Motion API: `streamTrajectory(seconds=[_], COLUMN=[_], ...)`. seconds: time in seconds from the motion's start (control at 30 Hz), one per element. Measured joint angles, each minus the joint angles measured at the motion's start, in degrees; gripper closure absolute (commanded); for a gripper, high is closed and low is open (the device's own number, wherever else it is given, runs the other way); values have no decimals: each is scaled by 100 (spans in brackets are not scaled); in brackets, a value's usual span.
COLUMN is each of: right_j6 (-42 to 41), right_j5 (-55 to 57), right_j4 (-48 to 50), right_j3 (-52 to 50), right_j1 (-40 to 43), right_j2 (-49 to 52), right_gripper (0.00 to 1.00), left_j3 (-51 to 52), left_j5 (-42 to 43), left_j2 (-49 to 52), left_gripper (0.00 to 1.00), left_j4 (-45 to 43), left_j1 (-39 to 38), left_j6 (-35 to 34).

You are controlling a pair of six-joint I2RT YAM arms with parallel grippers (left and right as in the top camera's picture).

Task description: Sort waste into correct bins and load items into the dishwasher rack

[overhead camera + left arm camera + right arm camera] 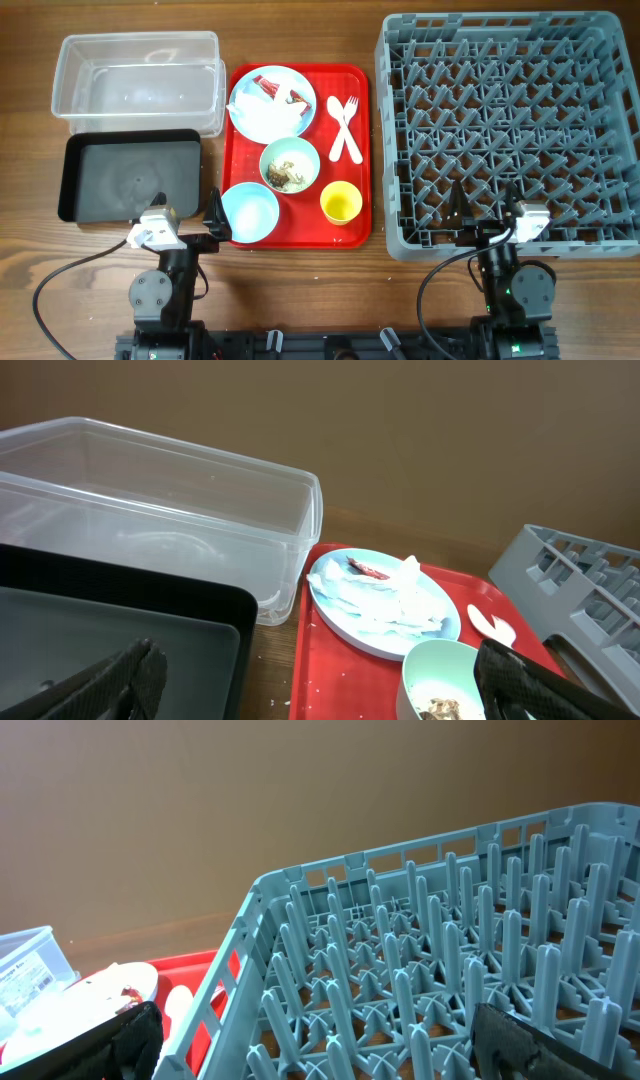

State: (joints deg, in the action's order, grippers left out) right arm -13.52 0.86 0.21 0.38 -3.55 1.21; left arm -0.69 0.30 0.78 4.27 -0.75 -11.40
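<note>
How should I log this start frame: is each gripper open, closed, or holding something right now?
Left gripper: open, holding nothing.
Right gripper: open, holding nothing.

Beyond the left pincer [188, 212] lay a black tray [120, 180] and a clear tub [140, 85]. To its right, a red tray [243, 165] carried a light blue plate [238, 105], pale green bowl [290, 141] and yellow cup [341, 203]. The rack [510, 120] beyond the right pincer [487, 215] was grey.

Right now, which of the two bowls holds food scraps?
The pale green plastic bowl, brownish scraps inside; the light blue plastic bowl is empty.
</note>
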Motion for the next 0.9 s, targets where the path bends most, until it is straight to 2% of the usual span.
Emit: streamTrajectory(seconds=[0.47,0.67,0.9], right_j6=[-15,-376,-455], right_j5=[0,0,-402], right_j4=[0,11,555], right_j3=[0,0,-2], right_j1=[0,0,0], right_j2=[0,0,0], right_gripper=[0,0,0], left_j3=[0,0,15], left_j5=[0,0,4], left_j2=[0,0,2], left_gripper=[0,0,0], left_j4=[0,0,-269], left_j1=[0,0,0], left_j6=[0,0,0])
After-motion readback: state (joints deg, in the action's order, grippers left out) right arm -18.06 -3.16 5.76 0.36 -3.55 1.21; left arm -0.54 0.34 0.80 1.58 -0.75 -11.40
